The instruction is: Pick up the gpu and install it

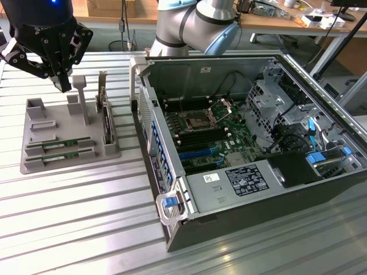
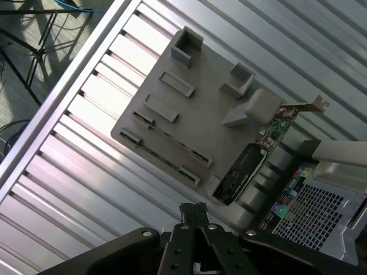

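Note:
A long thin green RAM stick lies flat in a slot of the grey tray [image 1: 30,164], with a second like stick [image 1: 62,153] right beside it. In the wrist view both sticks [image 2: 172,140] show as thin lines on the tray [image 2: 212,109]. My black gripper [image 1: 64,87] hangs above the tray's far part, well clear of the sticks. Its fingers [image 2: 193,211] are shut together with nothing between them.
The gpu, a dark upright expansion card [image 1: 106,123] with a metal bracket, stands at the tray's edge nearest the case. The open computer case [image 1: 246,143] lies at the exterior view's right, motherboard exposed. Everything rests on a ribbed metal table [image 1: 86,217].

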Controlling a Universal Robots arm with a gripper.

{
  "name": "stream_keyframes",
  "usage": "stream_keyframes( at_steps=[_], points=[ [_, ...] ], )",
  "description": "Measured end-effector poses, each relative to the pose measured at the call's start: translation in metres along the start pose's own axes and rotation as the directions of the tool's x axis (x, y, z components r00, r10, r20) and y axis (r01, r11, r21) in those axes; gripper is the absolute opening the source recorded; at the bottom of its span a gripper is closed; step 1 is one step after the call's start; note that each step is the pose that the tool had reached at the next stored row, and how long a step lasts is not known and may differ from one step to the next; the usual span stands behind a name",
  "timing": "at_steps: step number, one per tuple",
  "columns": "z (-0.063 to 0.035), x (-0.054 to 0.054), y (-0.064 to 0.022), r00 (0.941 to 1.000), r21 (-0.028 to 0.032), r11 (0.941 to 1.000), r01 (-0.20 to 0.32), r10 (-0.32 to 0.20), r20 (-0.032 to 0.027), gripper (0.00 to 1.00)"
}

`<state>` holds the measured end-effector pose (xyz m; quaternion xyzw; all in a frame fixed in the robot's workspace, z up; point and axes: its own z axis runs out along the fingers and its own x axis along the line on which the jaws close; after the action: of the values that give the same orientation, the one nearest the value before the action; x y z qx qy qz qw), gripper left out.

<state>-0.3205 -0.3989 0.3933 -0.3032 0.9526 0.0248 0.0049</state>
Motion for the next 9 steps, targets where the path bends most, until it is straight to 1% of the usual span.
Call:
stream_keyframes(
  at_steps=[5,6,9],
  points=[
    [0.0,0.0,0.0,0.9994,-0.0009,0.9994,0.034,-0.034,-0.0015,0.11],
    [0.0,0.0,0.0,0.9988,-0.0012,0.9988,0.05,-0.05,-0.0021,0.11],
    [0.0,0.0,-0.0001,0.9976,-0.0018,0.9976,0.069,-0.069,-0.0029,0.11]
  ],
)
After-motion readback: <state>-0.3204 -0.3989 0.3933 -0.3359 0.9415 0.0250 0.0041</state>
